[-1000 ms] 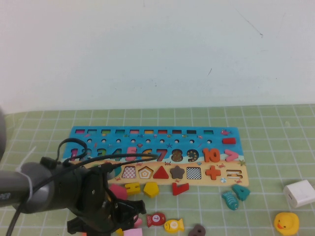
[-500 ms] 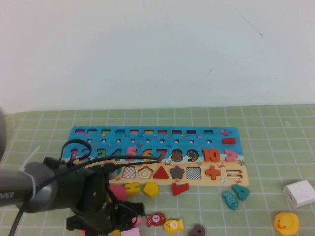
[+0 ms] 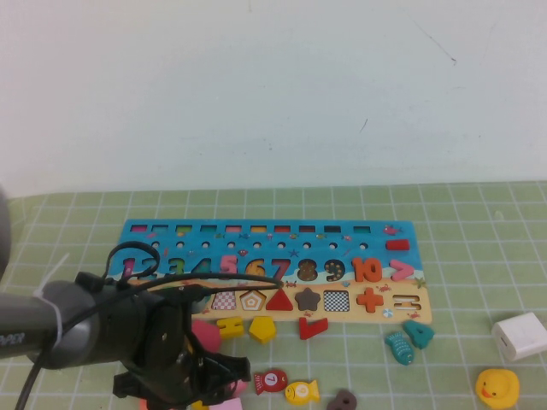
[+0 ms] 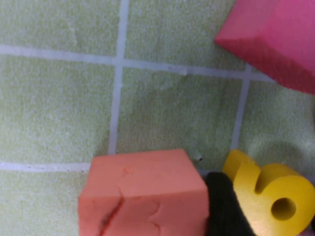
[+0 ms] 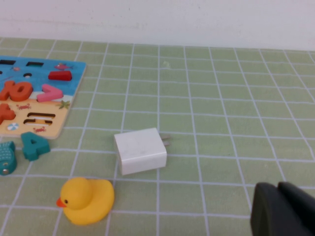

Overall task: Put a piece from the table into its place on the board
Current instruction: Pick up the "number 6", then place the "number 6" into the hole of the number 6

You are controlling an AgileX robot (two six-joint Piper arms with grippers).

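The number board [image 3: 376, 232] lies across the middle of the table. My left gripper [image 3: 201, 391] is low over the loose pieces near the front edge. In the left wrist view it [image 4: 280, 209] is open around a yellow number 6 [image 4: 266, 187]. One black finger [image 4: 224, 206] stands between the 6 and an orange block [image 4: 142, 196] and touches the 6's side. The other finger is out of view. A pink piece [image 4: 275, 39] lies beyond. My right gripper [image 5: 283, 211] is shut and empty, above bare mat at the right.
In front of the board lie a pink piece [image 3: 203, 331], a yellow pentagon [image 3: 262, 328], a red piece [image 3: 313, 327], red [image 3: 271, 380] and yellow [image 3: 302, 391] fish, a teal fish [image 3: 399, 348] and a teal 4 [image 3: 419, 332]. A white charger [image 3: 520, 336] and a rubber duck [image 3: 497, 387] sit at the right.
My left arm has moved a little sideways over the front pieces. The pieces on the board and the table have not moved.
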